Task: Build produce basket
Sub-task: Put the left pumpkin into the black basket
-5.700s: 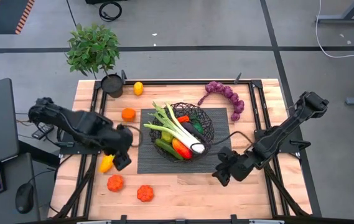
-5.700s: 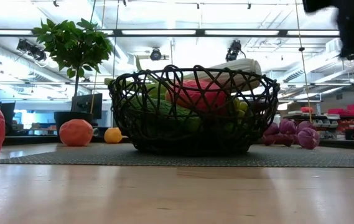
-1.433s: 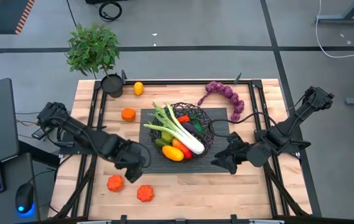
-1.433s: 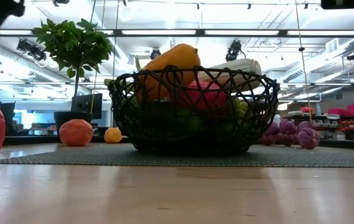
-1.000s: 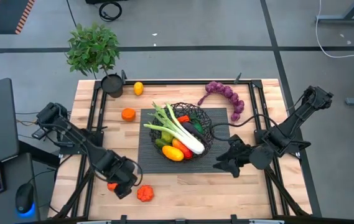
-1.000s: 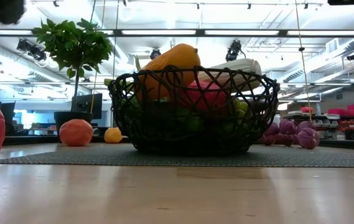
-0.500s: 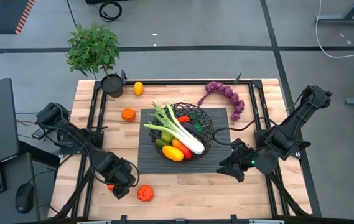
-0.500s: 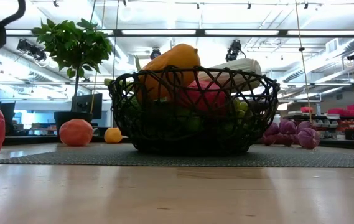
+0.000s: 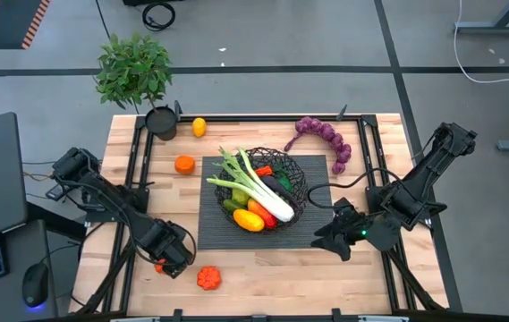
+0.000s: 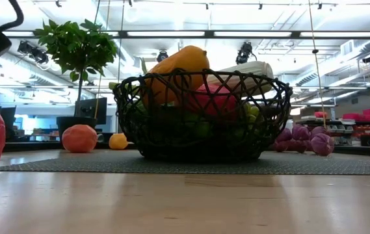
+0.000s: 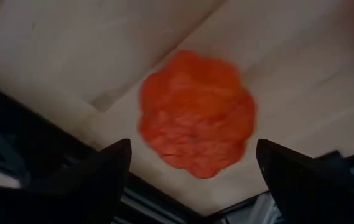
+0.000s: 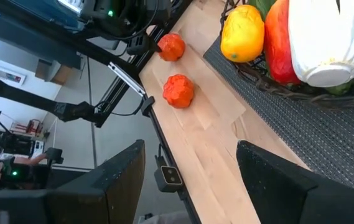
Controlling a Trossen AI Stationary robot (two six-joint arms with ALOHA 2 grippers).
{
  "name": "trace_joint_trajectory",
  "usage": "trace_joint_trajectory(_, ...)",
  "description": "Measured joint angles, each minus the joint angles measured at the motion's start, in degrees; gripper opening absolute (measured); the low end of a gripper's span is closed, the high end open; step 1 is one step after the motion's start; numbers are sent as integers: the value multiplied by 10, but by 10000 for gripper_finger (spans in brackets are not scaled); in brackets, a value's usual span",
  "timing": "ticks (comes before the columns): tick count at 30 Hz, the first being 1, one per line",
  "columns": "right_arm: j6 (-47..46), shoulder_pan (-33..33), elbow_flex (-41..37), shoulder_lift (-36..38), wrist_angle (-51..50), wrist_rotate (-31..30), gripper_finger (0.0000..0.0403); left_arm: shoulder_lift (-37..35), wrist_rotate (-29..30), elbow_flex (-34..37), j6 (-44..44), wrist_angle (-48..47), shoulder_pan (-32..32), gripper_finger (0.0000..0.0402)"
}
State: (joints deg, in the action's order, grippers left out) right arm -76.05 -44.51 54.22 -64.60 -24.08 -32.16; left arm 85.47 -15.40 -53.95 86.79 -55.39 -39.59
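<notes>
The yellow pepper (image 9: 248, 219), out on the wood at nine o'clock seconds ago, now lies in the basket (image 9: 295, 172) at table centre. The left gripper (image 9: 170, 259) has swung to seven o'clock and hangs, fingers apart, over a tomato (image 11: 196, 113), likely next. The right gripper (image 9: 329, 240), empty and open, waits at four o'clock.

No readable text, label or number shows anywhere

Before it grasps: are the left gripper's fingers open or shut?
Open: the left gripper's fingers stand apart on either side of a tomato.
</notes>
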Motion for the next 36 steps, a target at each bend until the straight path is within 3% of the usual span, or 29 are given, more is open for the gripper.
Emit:
trace_joint_trajectory(18, 2, -4, 0, 0, 0, 3, 258, -2, -52, 92, 73, 103, 3, 353)
trace_joint_trajectory(28, 4, -4, 0, 0, -1, 3, 258, -1, -8, 90, 104, 115, 12, 351)
trace_joint_trajectory(36, 8, -4, 0, 0, -1, 4, 258, 2, 40, 44, 80, 94, 42, 307)
